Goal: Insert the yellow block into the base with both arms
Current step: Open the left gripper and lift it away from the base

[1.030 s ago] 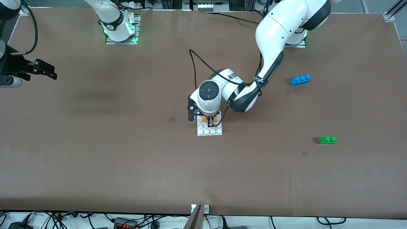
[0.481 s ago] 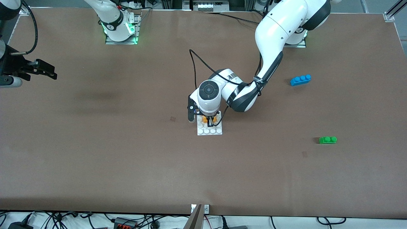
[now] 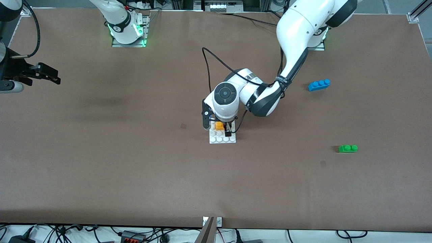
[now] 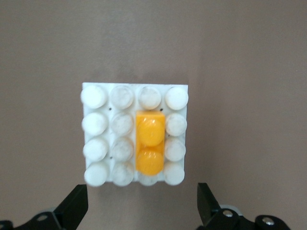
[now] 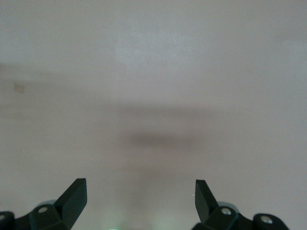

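Note:
The yellow block (image 3: 219,126) sits pressed onto the white studded base (image 3: 221,138) at the middle of the table, in the rows farther from the front camera. In the left wrist view the block (image 4: 150,142) lies on the base (image 4: 96,123) with free studs around it. My left gripper (image 3: 224,130) hovers just over the base, open and empty; its fingers (image 4: 207,203) stand wide apart, clear of the block. My right gripper (image 3: 50,77) waits open and empty over the right arm's end of the table, and its wrist view (image 5: 139,201) shows only bare table.
A blue three-stud brick (image 3: 319,84) and a green two-stud brick (image 3: 348,148) lie toward the left arm's end of the table, the green one nearer the front camera. A black cable (image 3: 211,64) loops above the left wrist.
My left gripper has let go of the yellow block, opened and lifted slightly; the block stays on the base. The right arm has not moved.

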### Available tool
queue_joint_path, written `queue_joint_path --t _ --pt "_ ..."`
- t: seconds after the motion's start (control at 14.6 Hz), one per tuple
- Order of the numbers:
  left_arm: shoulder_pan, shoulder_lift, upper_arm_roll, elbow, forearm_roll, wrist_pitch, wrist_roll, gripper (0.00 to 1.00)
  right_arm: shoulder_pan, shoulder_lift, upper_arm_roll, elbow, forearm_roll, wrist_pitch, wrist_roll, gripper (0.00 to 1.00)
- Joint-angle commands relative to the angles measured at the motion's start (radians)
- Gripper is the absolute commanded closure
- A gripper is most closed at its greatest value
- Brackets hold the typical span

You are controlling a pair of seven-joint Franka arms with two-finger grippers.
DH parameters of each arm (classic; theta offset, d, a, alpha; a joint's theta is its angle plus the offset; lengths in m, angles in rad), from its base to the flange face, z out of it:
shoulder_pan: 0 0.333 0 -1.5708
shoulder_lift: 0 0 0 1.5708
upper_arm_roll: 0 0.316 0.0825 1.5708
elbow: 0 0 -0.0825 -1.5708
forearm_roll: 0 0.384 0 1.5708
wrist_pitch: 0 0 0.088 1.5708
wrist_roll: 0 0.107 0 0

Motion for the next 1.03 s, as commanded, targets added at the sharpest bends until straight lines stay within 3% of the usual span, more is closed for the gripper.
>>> queue_joint_path --t 0.0,0.48,0.96 --pt "0.039 -0.05 -0.01 -0.016 -0.035 -0.044 0.002 0.0 0.008 -0.003 -0.003 0.014 0.002 -0.02 0.015 0.0" --pt "0.175 -0.133 -0.007 -0.016 -0.107 -0.127 0.008 0.0 0.009 -0.006 -0.003 0.014 0.001 -0.031 0.019 0.0" --pt "0.298 -0.248 -0.005 -0.018 -0.133 -0.358 0.015 0.0 0.009 -0.006 -0.003 0.015 0.001 -0.04 0.022 0.0"
